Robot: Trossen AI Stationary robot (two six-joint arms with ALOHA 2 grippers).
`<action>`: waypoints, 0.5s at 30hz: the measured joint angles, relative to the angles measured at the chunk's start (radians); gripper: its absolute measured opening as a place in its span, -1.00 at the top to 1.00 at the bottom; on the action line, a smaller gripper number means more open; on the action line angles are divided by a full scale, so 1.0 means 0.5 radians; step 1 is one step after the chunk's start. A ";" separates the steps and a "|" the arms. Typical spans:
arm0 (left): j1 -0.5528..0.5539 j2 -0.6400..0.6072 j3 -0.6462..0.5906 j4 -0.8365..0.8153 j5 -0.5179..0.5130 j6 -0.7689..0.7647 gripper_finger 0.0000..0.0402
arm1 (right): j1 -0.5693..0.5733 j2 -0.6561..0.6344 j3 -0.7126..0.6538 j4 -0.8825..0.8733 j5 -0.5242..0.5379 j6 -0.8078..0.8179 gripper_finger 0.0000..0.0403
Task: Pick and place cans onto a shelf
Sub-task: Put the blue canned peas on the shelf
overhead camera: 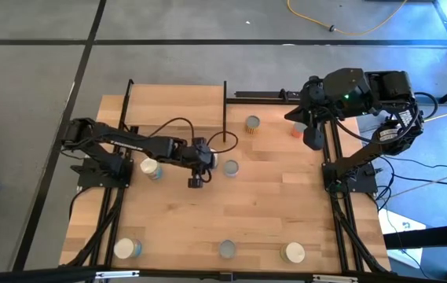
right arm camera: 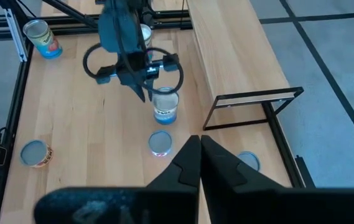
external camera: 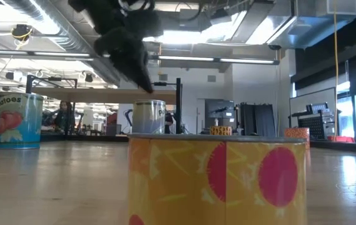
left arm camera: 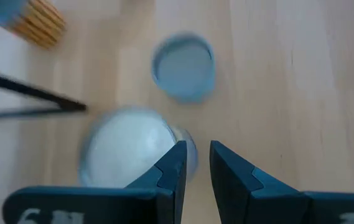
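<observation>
While cans stand upright | left pincer slightly parted, empty | right pincer closed, empty

Wooden tabletop, yellow cable on floor

Eight small cans, one wooden shelf

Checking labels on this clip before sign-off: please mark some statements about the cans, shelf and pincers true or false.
1. The shelf holds no cans. True.
2. The right pincer grips a can. False: it is shut and empty.
3. The left pincer is clamped on a can. False: nothing is between its jaws; a white-topped can stands beside them.
4. Three cans line the table edge opposite the shelf. True.
</observation>
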 joint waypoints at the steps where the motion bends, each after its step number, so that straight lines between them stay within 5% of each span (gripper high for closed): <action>1: 0.000 -0.009 0.020 -0.021 -0.026 0.002 0.69 | 0.000 0.000 0.000 0.000 0.000 -0.001 0.94; 15: 0.066 0.000 0.061 -0.145 0.002 -0.056 0.69 | 0.000 0.000 0.000 0.000 0.027 -0.006 0.94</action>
